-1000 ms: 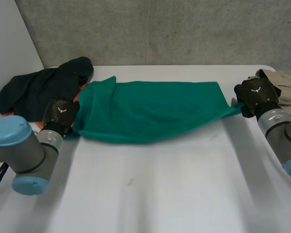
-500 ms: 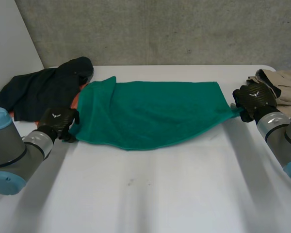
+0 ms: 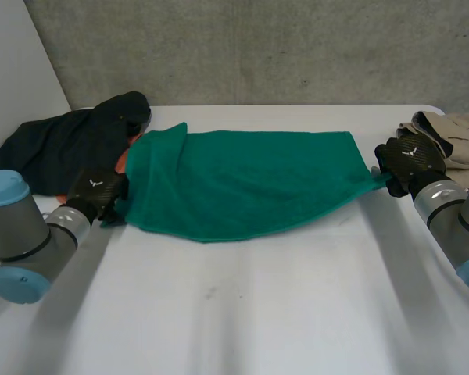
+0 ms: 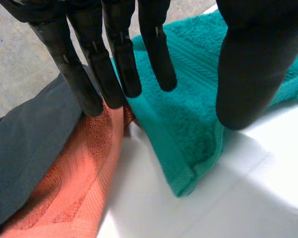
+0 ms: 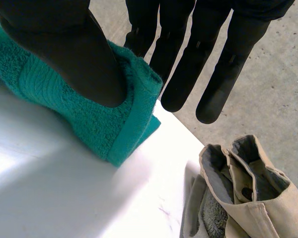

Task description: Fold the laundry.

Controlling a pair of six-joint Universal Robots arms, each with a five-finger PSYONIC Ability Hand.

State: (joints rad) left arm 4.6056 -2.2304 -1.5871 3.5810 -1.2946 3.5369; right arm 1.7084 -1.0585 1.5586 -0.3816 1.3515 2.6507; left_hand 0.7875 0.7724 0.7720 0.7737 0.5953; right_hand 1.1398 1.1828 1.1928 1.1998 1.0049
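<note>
While the left hand (image 3: 98, 191) is open around one green towel (image 3: 234, 183) end, right hand (image 3: 410, 156) pinches another.

Teal terry towel (image 3: 242, 187) (nubby weave), smooth white table (image 3: 297, 312)

Looks like a robotics lab: a plain white table (image 3: 258, 312) against a raw grey concrete wall (image 3: 258, 47), with the left arm (image 3: 23, 230) and right arm (image 3: 453, 215) reaching over it

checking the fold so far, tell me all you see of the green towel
The green towel is terry cloth with a flat band along its hem. It stretches across the white table, near edge curving. The left robot hand is open around one end, the right robot hand pinches the other, drawn to a point.
</note>
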